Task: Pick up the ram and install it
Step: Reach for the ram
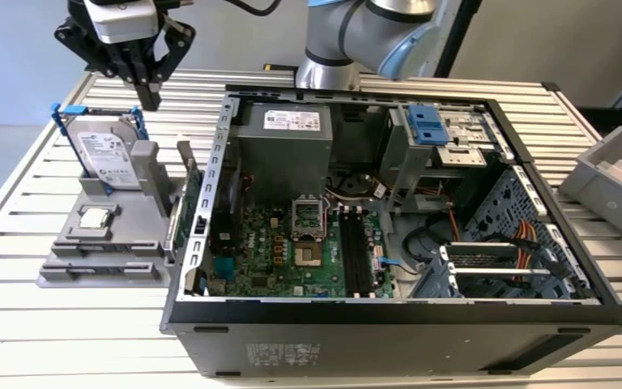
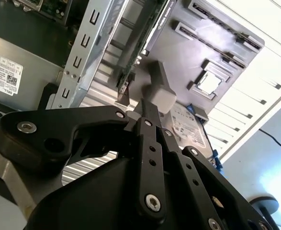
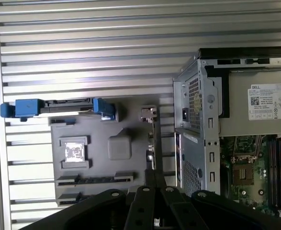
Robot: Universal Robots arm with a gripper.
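- Currently, in the exterior view, the pincer [image 1: 149,99] hangs above the tabletop [image 1: 62,332], over the far end of the grey fixture [image 1: 100,263]. Its fingers are drawn together to a point and carry nothing.
- The ram [image 1: 189,203] stands on edge in the long slots at the fixture's near end. Its long axis runs from left to right.
- From the pincer the ram lies nearer the camera and a little to the exterior view's left. The hard drive [image 1: 109,154] and the processor chip [image 1: 96,217] sit on the same fixture, farther from the camera than the ram.
- The motherboard's memory slots [image 1: 355,243] lie inside the case, well apart from the ram.
- In the second wrist view, the pincer [image 2: 147,109] looks closed and empty. The ram [image 2: 138,45] lies away from its tip, past the processor chip [image 2: 209,84], which sits off to one side.
- In the first wrist view, the pincer [image 3: 154,181] lines up with the thin edge of an expansion card, which stretches straight away from the fingertips between the fixture [image 3: 97,129] and the case [image 3: 197,120].
- I judge that the pincer sits well away from the stick, off its long axis and not touching it.
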